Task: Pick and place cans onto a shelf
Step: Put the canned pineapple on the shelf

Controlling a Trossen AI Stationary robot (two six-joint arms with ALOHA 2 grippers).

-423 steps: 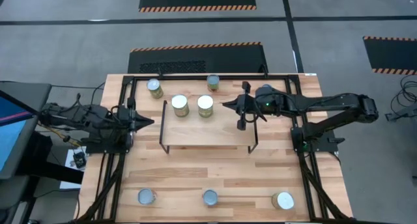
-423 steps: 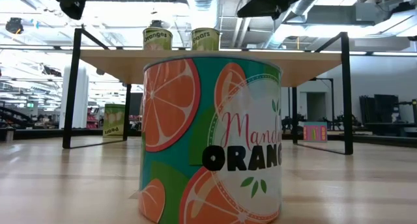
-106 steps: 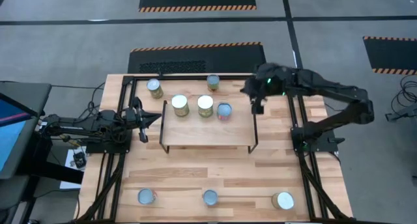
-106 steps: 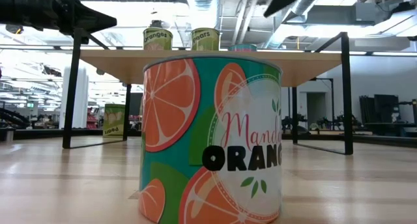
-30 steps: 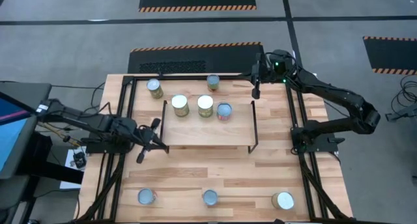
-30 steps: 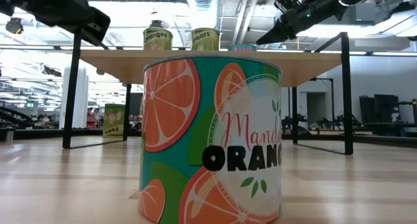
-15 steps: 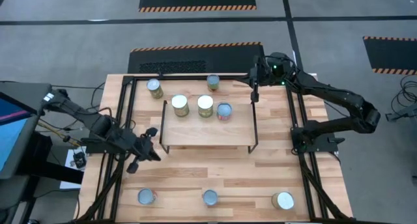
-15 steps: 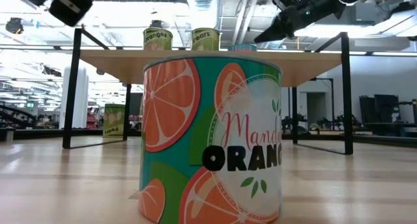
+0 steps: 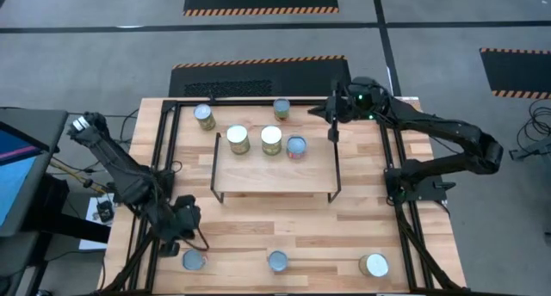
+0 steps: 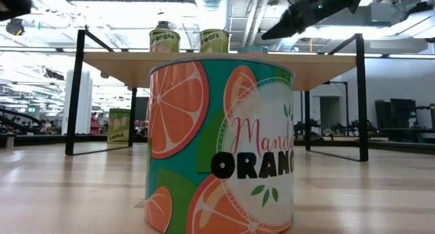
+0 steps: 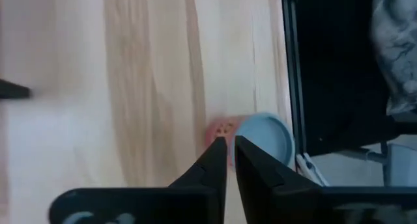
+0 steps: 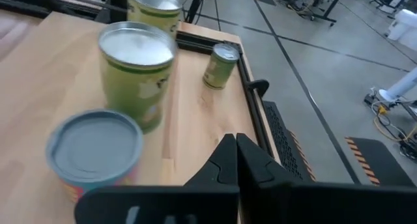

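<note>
The shelf (image 9: 275, 171) stands mid-table on black wire legs, with three cans on its far part: two green ones (image 9: 237, 139) (image 9: 271, 139) and a blue-topped, red-labelled one (image 9: 295, 146). Two more cans (image 9: 204, 117) (image 9: 281, 109) stand on the table behind it. Three cans stand near the near edge (image 9: 194, 260) (image 9: 276, 261) (image 9: 374, 264); the middle one fills the low view (image 10: 221, 139). My left gripper (image 9: 183, 238) is shut and empty, just above the near-left can (image 11: 264, 138). My right gripper (image 9: 314, 115) is shut and empty, above the shelf's far right corner.
A black metal frame (image 9: 168, 158) runs along the table's left, right and far sides. A bare strip of tabletop (image 9: 275, 227) lies between the shelf and the near row of cans. The right end of the shelf board (image 12: 195, 126) is bare.
My left gripper has swung from beside the shelf's left end toward the table's near edge and now stands over the near-left can. My right gripper has drifted a little toward the shelf's far right corner. The blue-topped, red-labelled can has moved onto the shelf; no other can has moved.
</note>
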